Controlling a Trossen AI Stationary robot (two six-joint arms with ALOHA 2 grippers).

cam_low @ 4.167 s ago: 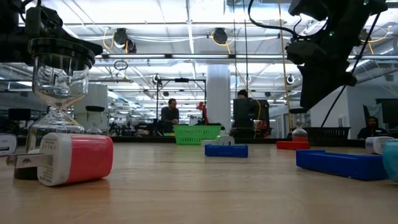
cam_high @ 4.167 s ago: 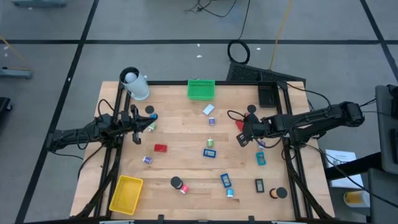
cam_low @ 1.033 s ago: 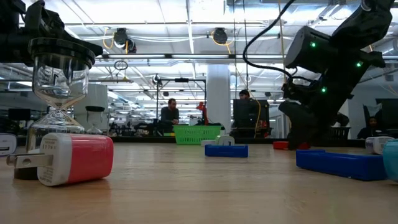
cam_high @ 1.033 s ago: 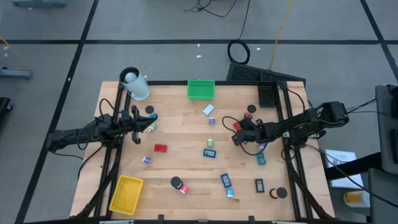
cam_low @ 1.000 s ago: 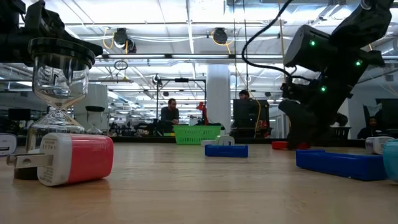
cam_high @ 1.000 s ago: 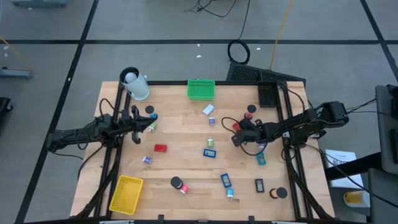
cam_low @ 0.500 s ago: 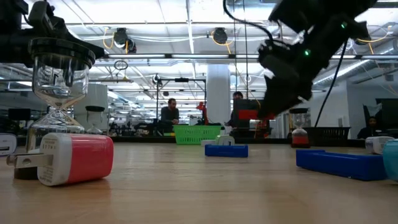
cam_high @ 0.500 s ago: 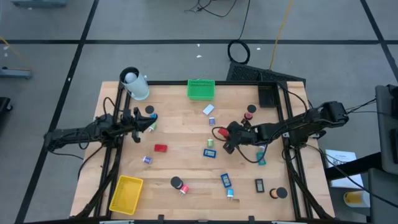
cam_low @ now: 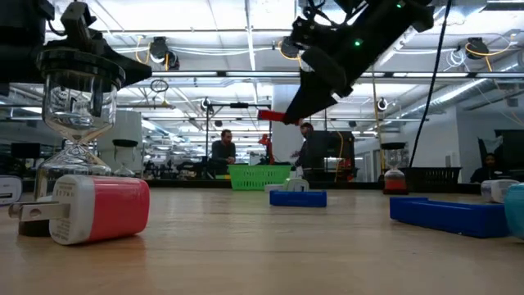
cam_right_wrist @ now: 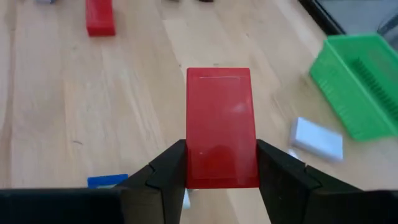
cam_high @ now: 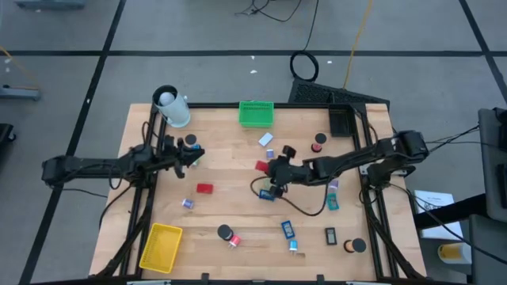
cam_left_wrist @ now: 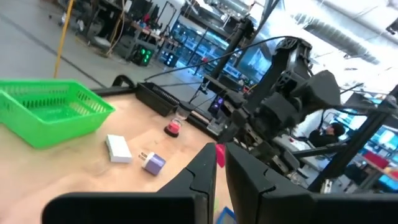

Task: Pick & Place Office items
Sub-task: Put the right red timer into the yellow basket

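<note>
Overhead, right hand point(cam_high: 264, 167) grips a flat red block point(cam_high: 261, 166) mid-bench point(cam_high: 230, 210); left hand point(cam_high: 192, 153) clenched, empty, near the left edge.
Low view: block point(cam_low: 271, 115) thin, held well above the surface.
Right wrist: smooth rectangular slab point(cam_right_wrist: 222, 127) clamped between both fingers point(cam_right_wrist: 163, 167), green basket point(cam_right_wrist: 359, 81) beyond.

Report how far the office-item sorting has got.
Done: nothing visible; the green basket and yellow basket look empty. In hand: the right gripper holds a red block above mid-table. The left gripper waits shut. Left: the other scattered items, such as another red block.
</note>
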